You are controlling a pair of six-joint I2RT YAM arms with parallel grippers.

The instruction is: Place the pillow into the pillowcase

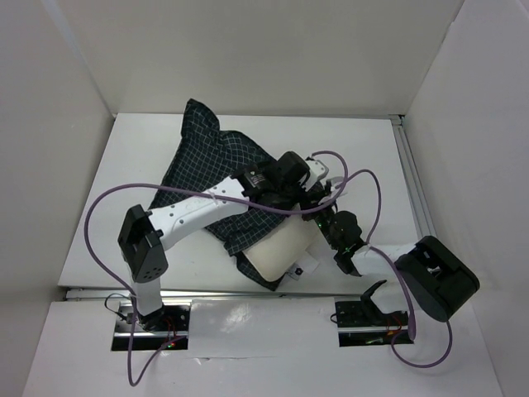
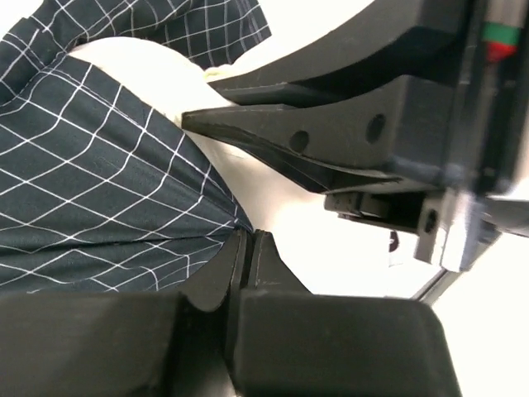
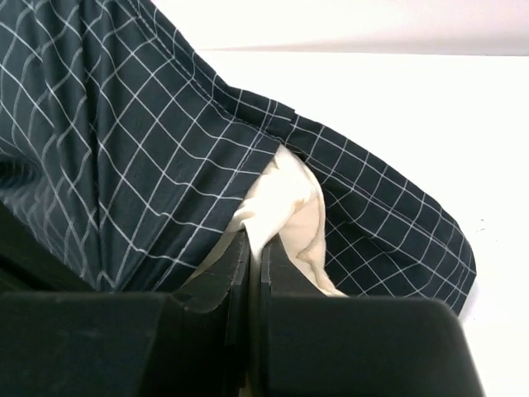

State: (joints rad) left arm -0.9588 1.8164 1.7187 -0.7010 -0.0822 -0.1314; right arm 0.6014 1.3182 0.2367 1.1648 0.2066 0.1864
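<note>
**A:** Pillow (image 3: 293, 215) cloth is what we see at the tips of the right gripper (image 3: 254, 248), isn't it?

**B:** We think so. Its jaws are pressed together with no gap, and a cream fold of the pillow runs straight down into the seam between them. The hem of the pillowcase (image 3: 124, 141) lies against one finger too. We cannot tell whether it is pinched as well.

**A:** And the left gripper (image 2: 248, 244)?

**B:** Closed just as tight. In its wrist view we see the checked cloth gathered into pleats that converge on the tips, so it is nipping a fold of the pillowcase. Just above, both black fingers (image 2: 331, 136) of the right gripper cross the view, near the left one but apart from it.

**A:** Moving outward, where does the pillow lie?

**B:** From the top camera we see it partly inside. Its near end sticks out of the pillowcase mouth towards the arm bases, with a small white label (image 1: 306, 266) at its near right corner. A strip of checked cloth shows under its near left edge. The rest of the pillowcase spreads away to the far left over the white table (image 1: 149, 149).

**A:** The arms?

**B:** We see the left arm (image 1: 194, 211) reaching diagonally over the pillowcase and the right arm (image 1: 430, 281) folding in from the right. Both wrists meet at the pillow's far right side. Purple cables (image 1: 88, 227) loop around them.
</note>
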